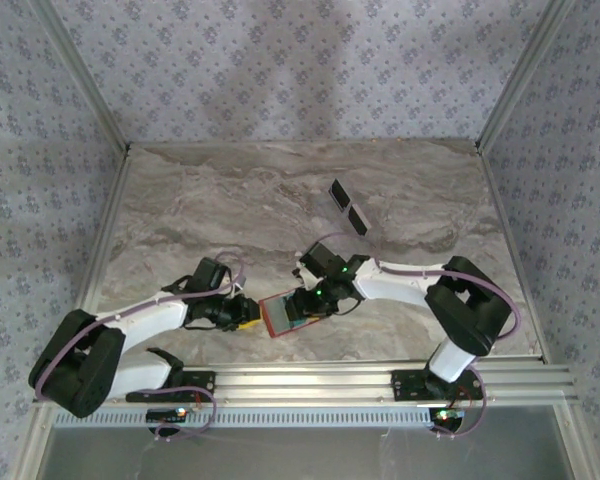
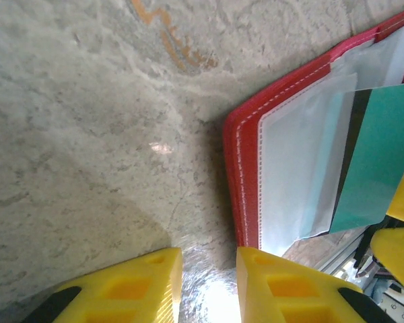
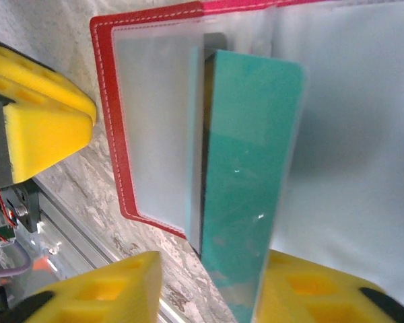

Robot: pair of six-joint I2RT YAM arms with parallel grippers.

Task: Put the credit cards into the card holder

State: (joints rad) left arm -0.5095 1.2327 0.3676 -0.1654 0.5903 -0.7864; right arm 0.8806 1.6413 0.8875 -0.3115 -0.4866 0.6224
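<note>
Judged to be at the seating step: sliding a teal card (image 3: 249, 168) into a clear pocket (image 3: 155, 128) of the card holder (image 2: 239, 168), which lies open on the surface (image 1: 230, 200) near the front edge, between the two arms. Finds the right pincer (image 3: 212, 269) with jaws apart astride the card's near end, a gap showing on one side, so apparently not clamped on it. Finds the left pincer (image 2: 207, 266) apart too, with bare surface between the pads, sitting just beside the holder's left corner.

Next, probably: nudge the teal card fully home while steadying the holder, then reach far and right for the two dark cards (image 1: 338, 193), well apart from the holder.

Cannot tell how deep the teal card sits, nor whether it is under the film or resting on top. Loses part of the holder past the frame edge in both wrist views. Cannot read the dark cards' faces, too small.
</note>
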